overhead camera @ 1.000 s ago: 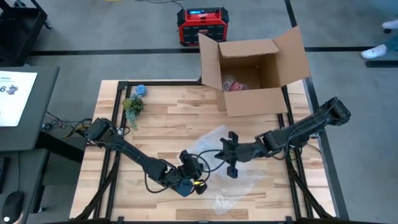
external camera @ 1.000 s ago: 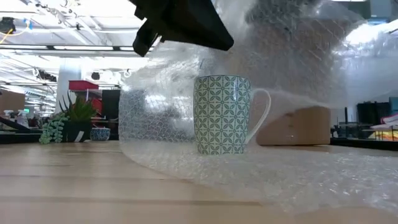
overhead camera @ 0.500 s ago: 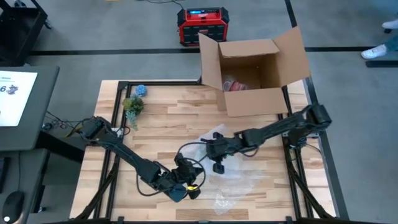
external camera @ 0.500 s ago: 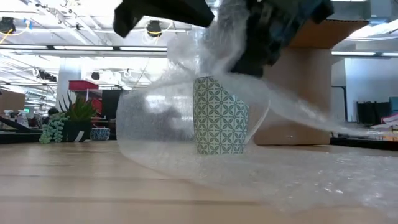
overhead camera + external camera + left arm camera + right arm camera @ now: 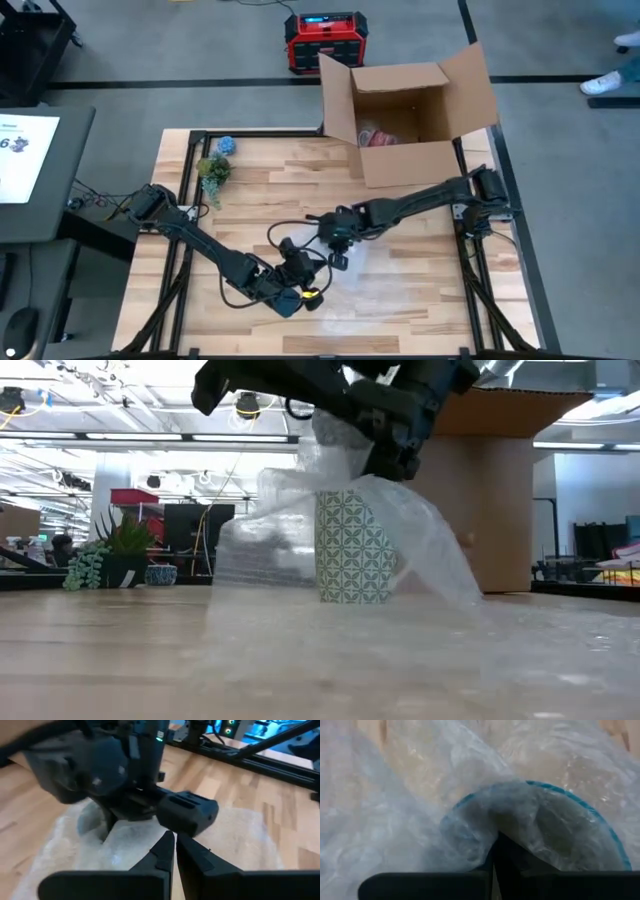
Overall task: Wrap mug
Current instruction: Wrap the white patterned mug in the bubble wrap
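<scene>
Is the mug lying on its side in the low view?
No, the mug stands upright on the table under bubble wrap.

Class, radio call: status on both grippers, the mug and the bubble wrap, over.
Right gripper shut on bubble wrap, draping it over the upright mug. Left gripper shut, beside the mug. Nothing in the way.

Open brown cardboard box [image 5: 405, 120] at the far edge of the wooden slatted surface [image 5: 260, 190], small green potted plant [image 5: 212, 172] near the far left corner, red-and-black power unit [image 5: 322, 38] on the floor beyond.
</scene>
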You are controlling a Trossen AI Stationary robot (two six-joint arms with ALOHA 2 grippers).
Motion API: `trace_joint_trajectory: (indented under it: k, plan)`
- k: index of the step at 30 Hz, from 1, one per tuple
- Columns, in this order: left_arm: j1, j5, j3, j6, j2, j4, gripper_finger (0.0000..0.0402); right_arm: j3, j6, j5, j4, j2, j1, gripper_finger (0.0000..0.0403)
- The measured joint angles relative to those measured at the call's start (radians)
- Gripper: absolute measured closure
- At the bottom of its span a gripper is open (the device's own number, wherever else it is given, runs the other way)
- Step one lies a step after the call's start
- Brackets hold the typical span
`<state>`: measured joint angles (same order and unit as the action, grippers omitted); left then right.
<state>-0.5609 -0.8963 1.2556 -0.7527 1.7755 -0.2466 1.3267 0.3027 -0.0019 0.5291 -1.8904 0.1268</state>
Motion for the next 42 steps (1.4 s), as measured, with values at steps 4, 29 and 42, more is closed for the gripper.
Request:
trace_joint_trajectory:
  k: [4, 29, 42]
  plan:
    - [0.025, -0.015, 0.000, -0.001, 0.008, -0.031, 0.0402, 0.051, -0.022, 0.002, 0.110, 0.011, 0.008, 0.0403]
    - [0.086, -0.029, 0.000, 0.007, 0.009, -0.086, 0.0402, 0.175, -0.150, 0.103, 0.122, 0.199, 0.117, 0.0403]
    - [0.012, -0.021, 0.000, -0.034, -0.002, -0.160, 0.0402, 0.175, -0.173, 0.102, 0.242, -0.071, -0.018, 0.0403]
